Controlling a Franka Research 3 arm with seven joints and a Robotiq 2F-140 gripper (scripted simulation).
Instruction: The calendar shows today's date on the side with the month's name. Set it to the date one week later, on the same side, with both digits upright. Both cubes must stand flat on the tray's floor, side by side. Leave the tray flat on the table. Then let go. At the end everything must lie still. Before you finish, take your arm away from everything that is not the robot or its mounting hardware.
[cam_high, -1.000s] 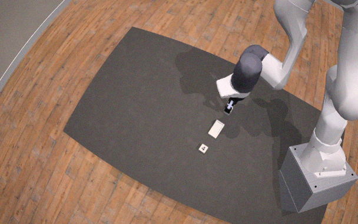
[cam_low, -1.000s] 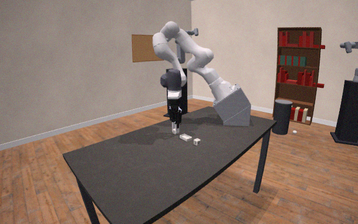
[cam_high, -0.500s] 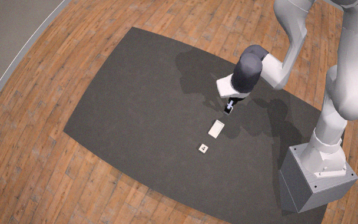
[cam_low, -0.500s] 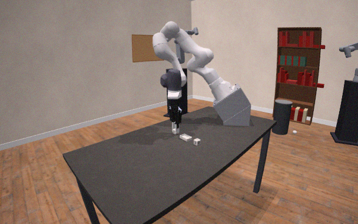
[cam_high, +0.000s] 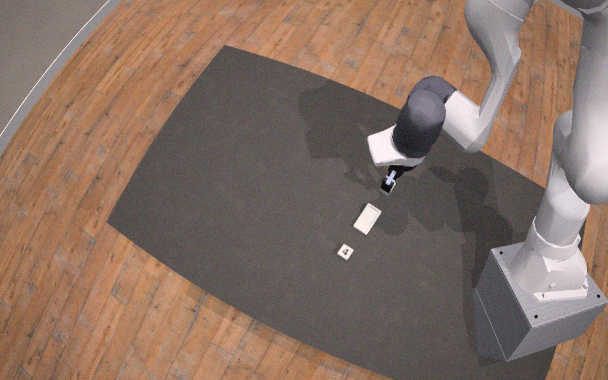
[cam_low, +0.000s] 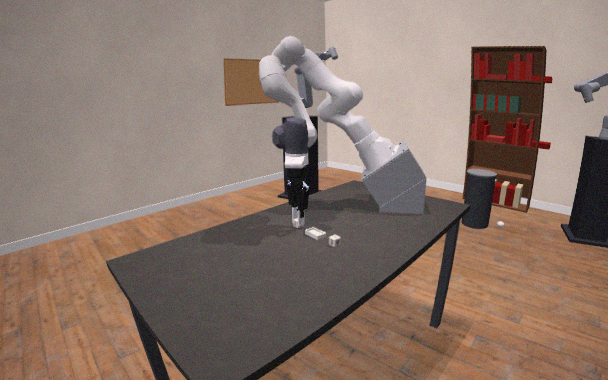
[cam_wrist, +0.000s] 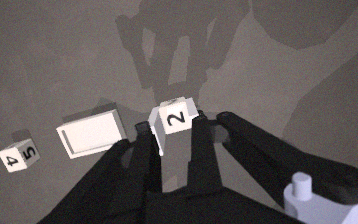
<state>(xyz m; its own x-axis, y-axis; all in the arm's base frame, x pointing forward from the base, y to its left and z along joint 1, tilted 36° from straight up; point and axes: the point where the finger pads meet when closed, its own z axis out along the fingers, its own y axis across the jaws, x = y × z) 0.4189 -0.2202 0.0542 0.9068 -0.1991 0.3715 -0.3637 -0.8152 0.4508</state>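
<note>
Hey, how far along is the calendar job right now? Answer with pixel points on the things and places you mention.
Early, it seems. Nothing is set: the tray (cam_high: 367, 219) (cam_low: 315, 233) (cam_wrist: 92, 133) lies on the table without a cube in it. In hand: the gripper (cam_high: 388, 186) (cam_low: 298, 218) (cam_wrist: 175, 113) holds the cube showing 2 (cam_wrist: 175, 117). Left: seat both cubes, including the one showing 4 (cam_high: 345, 252) (cam_low: 334, 240) (cam_wrist: 19, 155) beyond the tray, then release and withdraw.

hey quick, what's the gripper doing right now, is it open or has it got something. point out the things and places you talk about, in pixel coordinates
Gripper (cam_high: 387, 186) (cam_low: 298, 218) (cam_wrist: 175, 113): closed, its jaws holding the cube showing a 2 (cam_wrist: 175, 118).
</note>
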